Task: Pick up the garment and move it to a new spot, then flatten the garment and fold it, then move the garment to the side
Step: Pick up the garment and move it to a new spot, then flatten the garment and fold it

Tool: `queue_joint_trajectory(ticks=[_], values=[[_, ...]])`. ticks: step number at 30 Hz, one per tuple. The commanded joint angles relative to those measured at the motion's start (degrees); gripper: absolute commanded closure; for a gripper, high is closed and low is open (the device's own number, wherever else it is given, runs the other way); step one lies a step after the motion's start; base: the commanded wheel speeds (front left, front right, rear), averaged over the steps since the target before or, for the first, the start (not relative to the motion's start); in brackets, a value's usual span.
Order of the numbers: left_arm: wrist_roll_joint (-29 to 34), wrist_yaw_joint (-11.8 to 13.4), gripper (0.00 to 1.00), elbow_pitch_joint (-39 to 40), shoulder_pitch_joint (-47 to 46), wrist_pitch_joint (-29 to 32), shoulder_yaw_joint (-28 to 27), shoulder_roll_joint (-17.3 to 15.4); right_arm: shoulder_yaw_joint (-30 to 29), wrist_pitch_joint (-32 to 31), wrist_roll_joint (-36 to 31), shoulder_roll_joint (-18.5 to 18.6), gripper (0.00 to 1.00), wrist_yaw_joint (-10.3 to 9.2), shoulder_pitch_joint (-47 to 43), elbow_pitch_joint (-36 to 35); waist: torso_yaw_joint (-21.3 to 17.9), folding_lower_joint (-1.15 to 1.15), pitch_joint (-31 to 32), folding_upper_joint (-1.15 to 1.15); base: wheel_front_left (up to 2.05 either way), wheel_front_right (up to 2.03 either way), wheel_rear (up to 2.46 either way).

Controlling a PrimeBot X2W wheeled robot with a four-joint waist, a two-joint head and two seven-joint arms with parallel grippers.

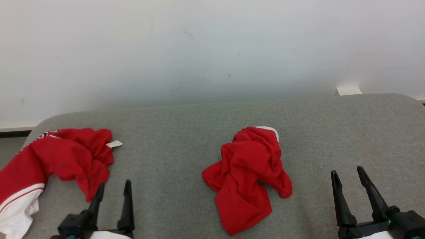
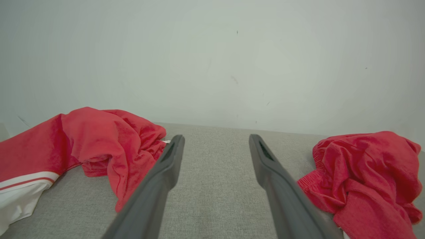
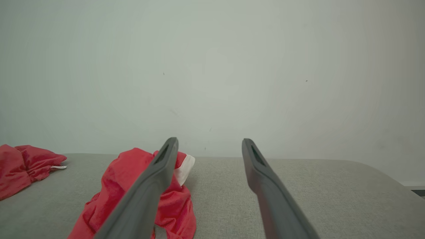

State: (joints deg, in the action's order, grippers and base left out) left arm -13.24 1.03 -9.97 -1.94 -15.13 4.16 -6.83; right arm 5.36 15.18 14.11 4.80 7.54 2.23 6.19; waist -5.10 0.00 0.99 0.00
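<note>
Found the garment (image 1: 247, 176) crumpled in one red heap near the middle of the grey padded surface (image 1: 172, 132). Not yet lifted or spread. Noted a white patch (image 1: 270, 129) at the heap's 1 o'clock edge and a loose flap hanging toward 6 o'clock.

Recorded a second red garment (image 1: 59, 159) well apart at 9 o'clock, with white striped trim and a white label (image 1: 114, 144). Judged the central heap to be the work piece, being the one between the arms. Cannot confirm.

Located the left gripper (image 1: 114, 183) at 9 o'clock of the heap, jaws spread wide, holding nothing. Tips close to the second garment's hanging corner; cannot tell whether touching. Located the right gripper (image 1: 347, 170) at 3 o'clock, likewise spread wide and empty, over bare surface.

Handling assessment: light, soft and limp knit, not fragile. Likely to sag and unroll once raised, and to cling somewhat to the textured cover if dragged. Layers twisted together, so a shallow pinch may lift a single ply only.

Recommended hold: a deep pinch on the raised ridge near 12 o'clock for the move. For flattening, a hold on two separate edges, the 6 o'clock flap and the lobe at 4 o'clock.
</note>
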Motion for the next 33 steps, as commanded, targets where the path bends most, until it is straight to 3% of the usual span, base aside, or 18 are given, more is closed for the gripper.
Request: queue_joint_trajectory(ticks=[1,22,28,33], values=[[1.0,-0.2,0.00,-0.1,0.7,0.0,-0.3,0.2,0.1,-0.1,0.2,0.2,0.00,-0.10,0.5,0.4,-0.1,0.00,0.1,0.00,0.00,0.00,0.00],[3.8,-3.2,0.00,-1.6,-0.3,0.0,-3.3,3.0,2.5,-0.1,1.8,1.2,0.00,-0.10,1.5,5.0,1.3,0.00,0.2,0.00,0.00,0.00,0.00],[4.3,-3.9,0.00,-2.1,-0.8,0.0,-3.4,3.3,5.2,-0.2,3.0,1.7,0.00,-0.10,2.7,9.9,2.9,0.00,0.1,0.00,0.00,0.00,0.00],[4.0,-4.3,0.00,-2.8,-1.1,0.0,-3.2,3.5,9.3,-4.3,5.2,1.8,0.00,-0.10,4.7,14.9,5.2,0.00,-0.3,0.00,0.00,0.00,0.00]])
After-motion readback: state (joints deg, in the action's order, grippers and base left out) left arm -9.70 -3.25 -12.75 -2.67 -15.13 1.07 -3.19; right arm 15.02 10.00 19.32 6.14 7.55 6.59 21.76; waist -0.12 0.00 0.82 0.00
